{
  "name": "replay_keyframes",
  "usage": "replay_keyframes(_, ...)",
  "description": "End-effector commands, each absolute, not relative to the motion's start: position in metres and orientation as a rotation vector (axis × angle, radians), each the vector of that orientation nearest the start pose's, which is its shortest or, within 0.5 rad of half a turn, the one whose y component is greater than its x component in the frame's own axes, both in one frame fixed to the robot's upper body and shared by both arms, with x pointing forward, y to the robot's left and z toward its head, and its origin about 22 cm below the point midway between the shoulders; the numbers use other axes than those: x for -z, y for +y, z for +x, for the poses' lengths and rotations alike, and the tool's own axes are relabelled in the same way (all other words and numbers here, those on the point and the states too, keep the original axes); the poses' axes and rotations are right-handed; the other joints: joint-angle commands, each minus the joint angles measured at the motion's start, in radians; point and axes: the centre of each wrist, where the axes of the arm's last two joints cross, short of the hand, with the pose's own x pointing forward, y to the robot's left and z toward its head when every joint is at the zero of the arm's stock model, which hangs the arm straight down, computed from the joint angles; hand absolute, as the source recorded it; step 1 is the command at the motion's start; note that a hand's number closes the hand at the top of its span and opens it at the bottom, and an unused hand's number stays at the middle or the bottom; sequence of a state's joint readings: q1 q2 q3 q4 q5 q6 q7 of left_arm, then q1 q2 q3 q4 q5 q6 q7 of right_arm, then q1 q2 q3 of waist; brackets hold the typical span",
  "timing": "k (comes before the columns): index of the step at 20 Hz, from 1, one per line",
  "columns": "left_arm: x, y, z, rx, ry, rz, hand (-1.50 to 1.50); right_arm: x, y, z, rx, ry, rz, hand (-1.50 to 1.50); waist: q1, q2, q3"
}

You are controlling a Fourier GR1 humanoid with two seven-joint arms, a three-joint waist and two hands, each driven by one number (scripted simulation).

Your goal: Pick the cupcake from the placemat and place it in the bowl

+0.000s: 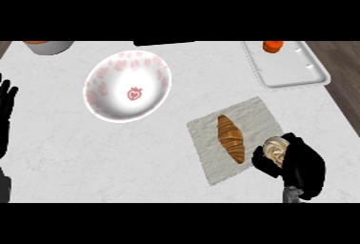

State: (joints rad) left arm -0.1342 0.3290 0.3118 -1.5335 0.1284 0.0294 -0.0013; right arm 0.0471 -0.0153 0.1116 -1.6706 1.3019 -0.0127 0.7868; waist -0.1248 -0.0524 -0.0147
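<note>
Your right hand (pixel 299 167) sits lowest in the head view, at the lower right, fingers and thumb curled round the cupcake (pixel 275 150). Only the cupcake's pale swirled top shows between the black fingers. You cannot tell from this angle whether the cupcake rests on the cloth or is raised off it.

Cupcake position: at the right-hand edge of the grey placemat (pixel 235 138), just beside the croissant (pixel 231 138). Croissant lies lengthwise on the placemat, running from upper left to lower right, not touched by your hand.

Placemat is rotated on the white marbled counter (pixel 84 157), one corner pointing toward the upper right.

Bowl (pixel 128 86): white with red strawberry prints, one strawberry at its centre. It stands upper left of the placemat, well apart from the cupcake. Nothing lies inside it.

Your left hand (pixel 7 112) shows at the left edge, fingers straight and up, holding nothing, resting.

White tray (pixel 295 71) at upper right, with an orange object (pixel 274 46) at its far end, cut by the frame. At upper left, an orange-and-grey container (pixel 48 46), mostly out of view.
</note>
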Motion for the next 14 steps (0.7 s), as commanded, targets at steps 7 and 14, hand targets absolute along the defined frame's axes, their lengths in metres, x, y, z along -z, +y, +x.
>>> replay_keyframes(7,-0.085,0.35,0.279,-0.058,-1.75,0.3,0.0,-0.148,-0.123,0.172,-0.373,-1.137,-1.329,1.5,0.076,0.024,0.006)
replay_keyframes(14,-0.078,0.331,0.291,-0.028,-1.762,0.231,0.0,-0.19,-0.086,0.142,-0.297,-1.304,-1.266,1.5,0.122,0.044,0.007)
